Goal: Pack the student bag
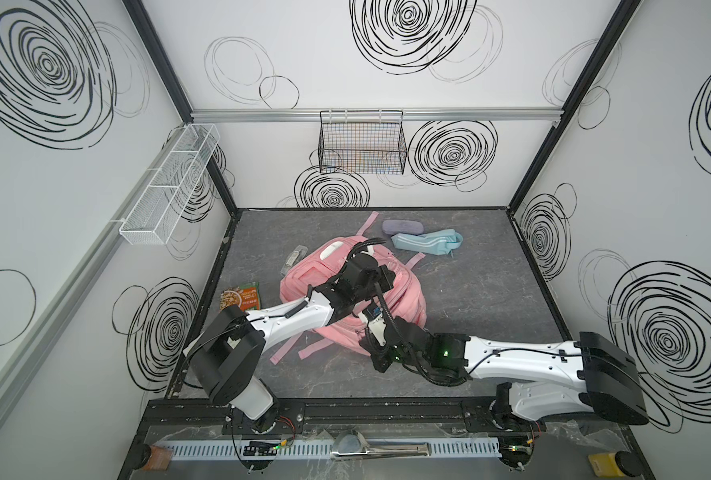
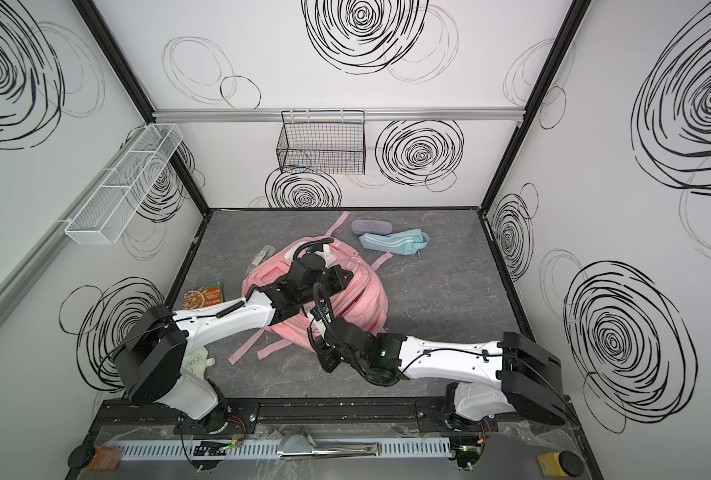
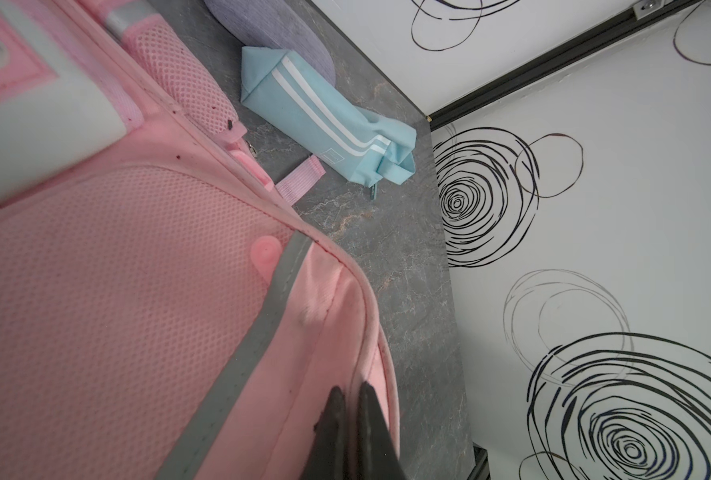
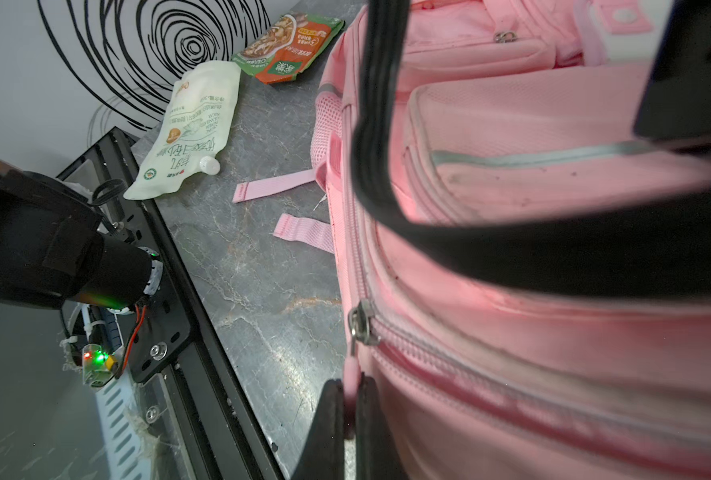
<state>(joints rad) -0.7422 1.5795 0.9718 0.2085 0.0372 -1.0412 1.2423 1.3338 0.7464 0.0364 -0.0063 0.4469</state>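
1. Lying flat with its front pockets facing up, the student bag point(image 1: 403, 299) point(image 2: 366, 299) rests on the grey table point(image 1: 491, 311), which shows on every side of the bag in both top views
2. The left gripper point(image 3: 349, 392) sits at the bag's piped edge, beside a grey strip, with its jaws pressed together on the pink fabric there
3. The right gripper point(image 4: 349, 388) is at the bag's side seam, jaws clamped on the pink zipper pull point(image 4: 351, 370) that hangs from a metal slider point(image 4: 362, 328)
4. A light-blue pouch point(image 1: 424, 245) point(image 3: 324, 124) lies near the bag's far side, apart from it, and a purple case point(image 1: 400, 227) point(image 3: 270, 41) lies just beside the pouch
5. An orange-and-green snack packet point(image 1: 243, 296) point(image 4: 291, 45) lies near the bag's left side, and a white spouted pouch point(image 4: 187, 129) lies next to the packet, also clear of the bag
6. Two pink strap ends point(image 4: 275, 185) trail from the bag's near edge onto the table
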